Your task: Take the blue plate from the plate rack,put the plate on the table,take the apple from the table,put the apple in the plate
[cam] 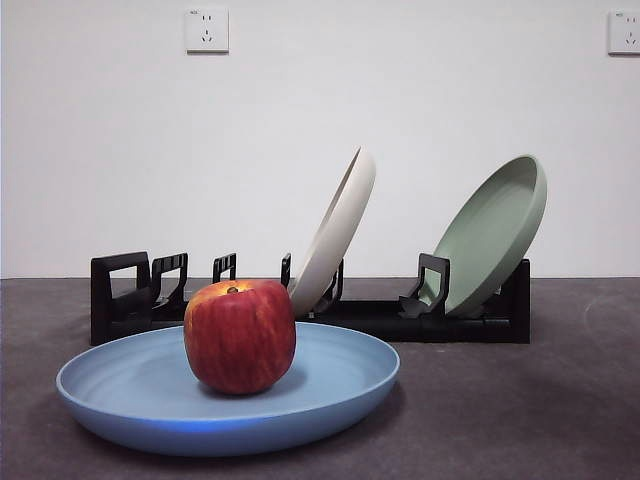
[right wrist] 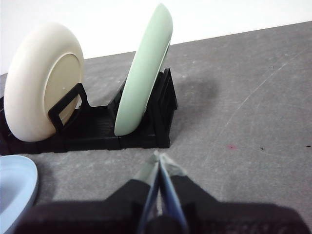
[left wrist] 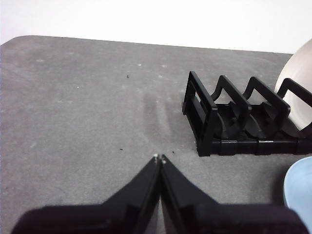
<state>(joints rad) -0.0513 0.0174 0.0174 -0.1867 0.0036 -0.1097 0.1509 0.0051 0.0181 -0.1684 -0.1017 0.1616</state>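
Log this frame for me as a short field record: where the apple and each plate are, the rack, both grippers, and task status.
apple: upright inside the blue plate
blue plate: flat on the table, in front of the rack
plate rack: holds two leaning plates
cream-white plate: in a middle slot
sage-green plate: in an end slot
left gripper: shut, empty, above the table near the rack's empty end
right gripper: shut, empty, near the sage-green plate's end
task status: looks complete
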